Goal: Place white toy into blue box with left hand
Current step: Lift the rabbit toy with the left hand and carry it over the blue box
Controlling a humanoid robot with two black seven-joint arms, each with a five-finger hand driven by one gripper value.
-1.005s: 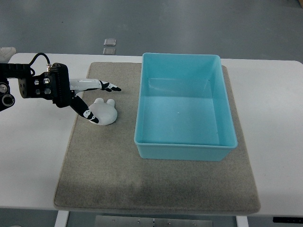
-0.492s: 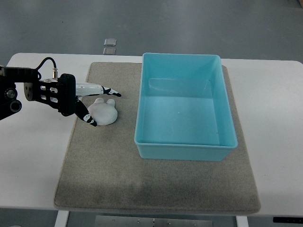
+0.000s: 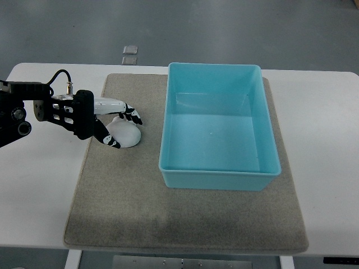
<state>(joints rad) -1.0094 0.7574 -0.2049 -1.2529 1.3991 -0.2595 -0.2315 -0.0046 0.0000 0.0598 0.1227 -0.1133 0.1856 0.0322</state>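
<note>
The white toy point(image 3: 125, 134) lies on the grey mat, left of the blue box point(image 3: 216, 174). My left hand point(image 3: 122, 124) reaches in from the left edge and sits over the toy. Its long fingers point(image 3: 130, 114) curl down over the toy's far side and the thumb point(image 3: 107, 138) lies against the near left side. The toy still rests on the mat. Inside, the box holds nothing. The right arm does not show.
The grey mat point(image 3: 140, 213) covers the middle of the white table point(image 3: 39, 185). Two small clear squares point(image 3: 129, 54) lie on the floor beyond the table's far edge.
The left hand has come down over the toy. Its fingers, first stretched out past the toy, have curled down around it. The toy has stayed in place.
</note>
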